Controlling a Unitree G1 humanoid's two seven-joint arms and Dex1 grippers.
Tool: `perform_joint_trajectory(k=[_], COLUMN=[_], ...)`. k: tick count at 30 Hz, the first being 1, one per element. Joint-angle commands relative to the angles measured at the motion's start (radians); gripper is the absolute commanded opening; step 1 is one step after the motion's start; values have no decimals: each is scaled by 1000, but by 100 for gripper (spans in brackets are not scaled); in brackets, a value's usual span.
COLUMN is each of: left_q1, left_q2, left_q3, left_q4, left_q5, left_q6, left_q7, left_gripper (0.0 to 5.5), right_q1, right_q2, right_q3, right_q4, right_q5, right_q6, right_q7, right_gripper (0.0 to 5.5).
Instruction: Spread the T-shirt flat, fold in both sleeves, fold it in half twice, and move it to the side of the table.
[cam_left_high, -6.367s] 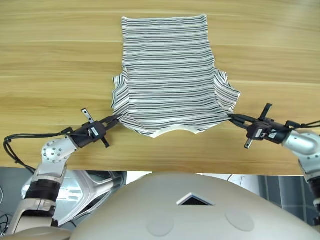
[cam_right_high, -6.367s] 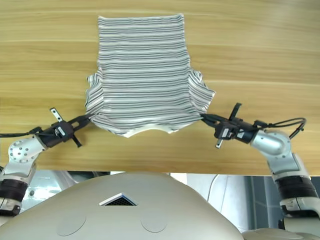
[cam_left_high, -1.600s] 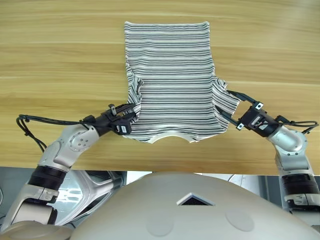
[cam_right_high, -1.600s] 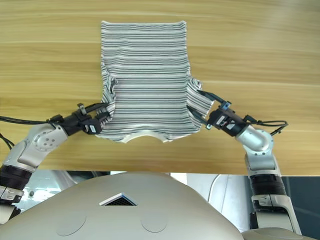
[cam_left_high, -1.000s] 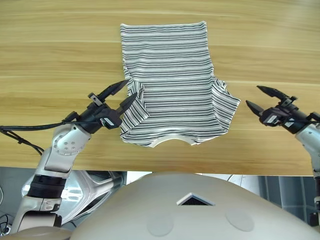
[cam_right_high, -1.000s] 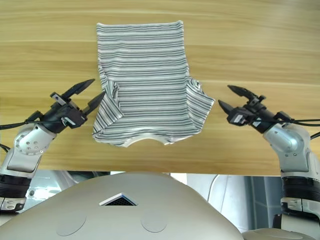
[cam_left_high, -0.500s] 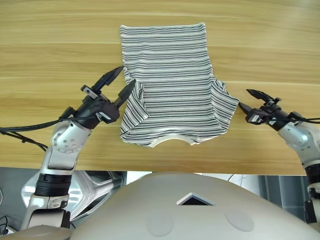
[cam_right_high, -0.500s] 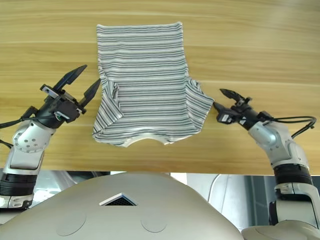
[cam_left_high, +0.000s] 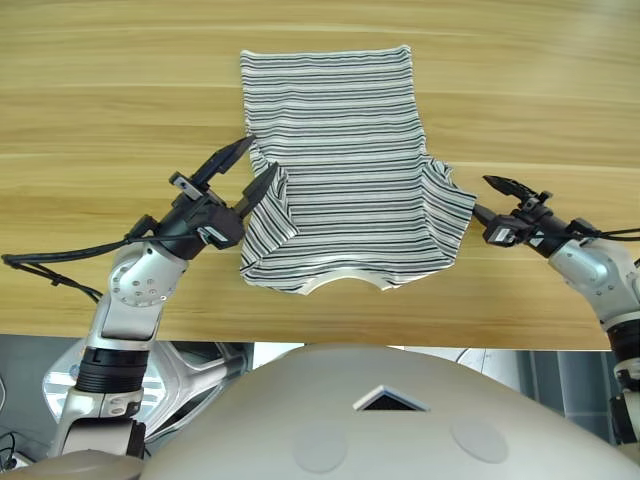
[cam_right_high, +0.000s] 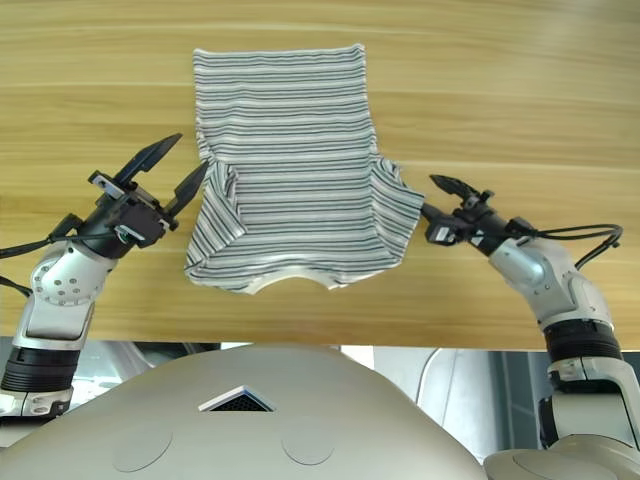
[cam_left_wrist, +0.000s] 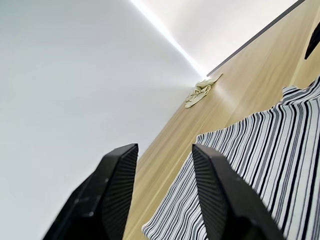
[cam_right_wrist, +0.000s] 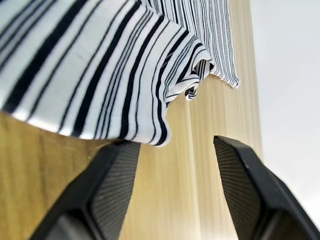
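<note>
A wide wooden table (cam_left_high: 100, 100) with a smooth, pale grain running side to side; its near edge is cut off by the robot's body and its other edges run out of view.

One T-shirt (cam_left_high: 340, 170) lies at the middle of the table. It is soft knit cloth with thin black, grey and white stripes running across. The straight hem is on the far side and the curved white neckline is nearest the robot, close to the table's near edge. The body lies mostly flat. The sleeve on the robot's left is turned in over the body in a crumpled fold; the sleeve on the right bulges outward in a rounded flap with loose ripples.

Two grippers, each with two tapered black fingers. The left gripper (cam_right_high: 192, 151) hangs just beside the left sleeve fold, its fingers (cam_left_wrist: 117, 185) spread wide with nothing between them; their inner pads are ribbed. The right gripper (cam_left_high: 482, 194) sits at the outer edge of the right sleeve, also spread apart and gripping nothing. From the right wrist view its finely textured fingers (cam_right_wrist: 112, 185) flank the sleeve's hem, and whether one touches the cloth is hard to tell.

One small pale crumpled thing (cam_left_wrist: 200, 91) lies far off on the table, too small to make out
</note>
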Motion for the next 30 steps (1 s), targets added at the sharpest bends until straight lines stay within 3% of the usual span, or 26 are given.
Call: perform_joint_trajectory(k=[1,11,14,22,30], left_q1=[-4,-1,1,-2,-10], left_q2=[-7,-21,-26,-35,-44], left_q3=[-14,-31,-33,-35,-35], left_q4=[-6,-15,-18,-13,2], left_q5=[19,24,25,26,21], left_q6=[8,8,10,7,3], left_q7=[-14,-21,-21,-20,-17], left_gripper=[204,204,204,204,204], right_q1=[5,-33,-41,-37,26], right_q2=[1,6,4,10,56], right_q3=[47,84,88,68,16], right_q4=[36,86,93,67,-210], right_q5=[-35,-32,-34,18,410], right_q6=[16,6,2,-13,-12], right_q7=[21,-10,-15,-13,140], right_gripper=[241,37,4,1,1])
